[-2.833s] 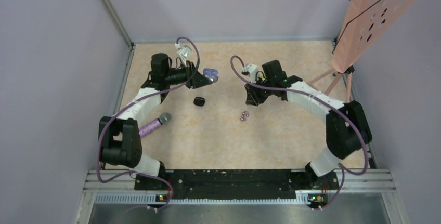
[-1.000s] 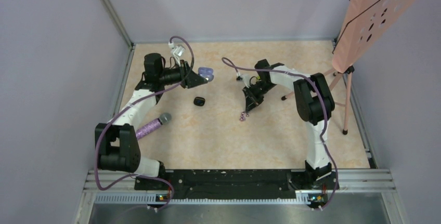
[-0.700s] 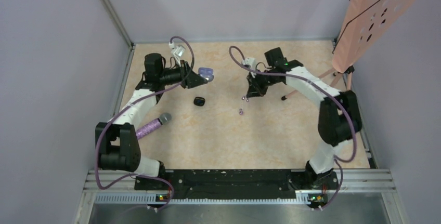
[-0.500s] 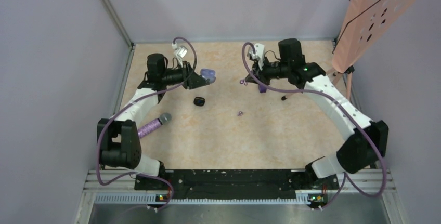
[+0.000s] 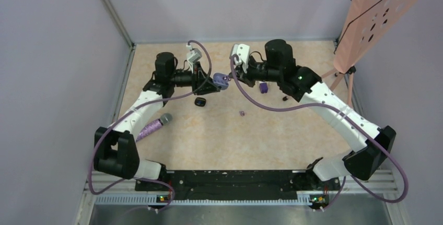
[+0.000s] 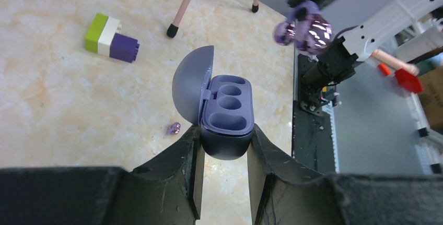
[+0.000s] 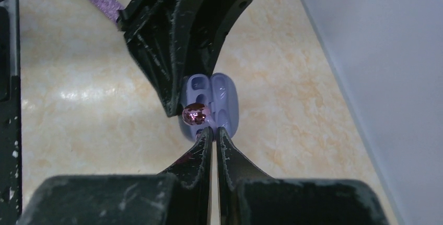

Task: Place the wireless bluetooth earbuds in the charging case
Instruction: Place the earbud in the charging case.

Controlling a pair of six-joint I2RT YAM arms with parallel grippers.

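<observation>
- Left wrist view first: a lavender oval plastic charging case [image 6: 225, 105] is clamped in the left pincer [image 6: 224, 141]. One black finger sits on each flank of its body, closed firmly on it, and it is held above the mottled beige tabletop [image 6: 62, 105].
- The case's long axis runs straight out from between those fingers, away from the wrist. Its open face with the moulded sockets is turned up toward the camera. The domed lid [image 6: 194, 86] stands swung open on the left side of that view.
- Over to the right pincer [image 7: 213, 130]: the fingers are pressed almost together with only a sliver between them. Pinched at their very tips is a glossy purple bead-like earbud [image 7: 195, 114].
- In the right wrist view that earbud lines up in front of the case's sockets. In the left wrist view it hangs up and to the right of the case, with a gap between the two, so they are not touching.
- Top external view: the two pincers face each other tip to tip toward the back of the tabletop. The left [image 5: 213, 81] points right and the right [image 5: 233, 74] points left, with the case and earbud between them.
- Down on the tabletop, a second purple earbud [image 5: 242, 113] lies alone, nearer the arm bases.
- A small black rounded case [image 5: 200, 101] sits just beside the left pincer, and a green, white and purple block [image 6: 112, 37] lies further off.
</observation>
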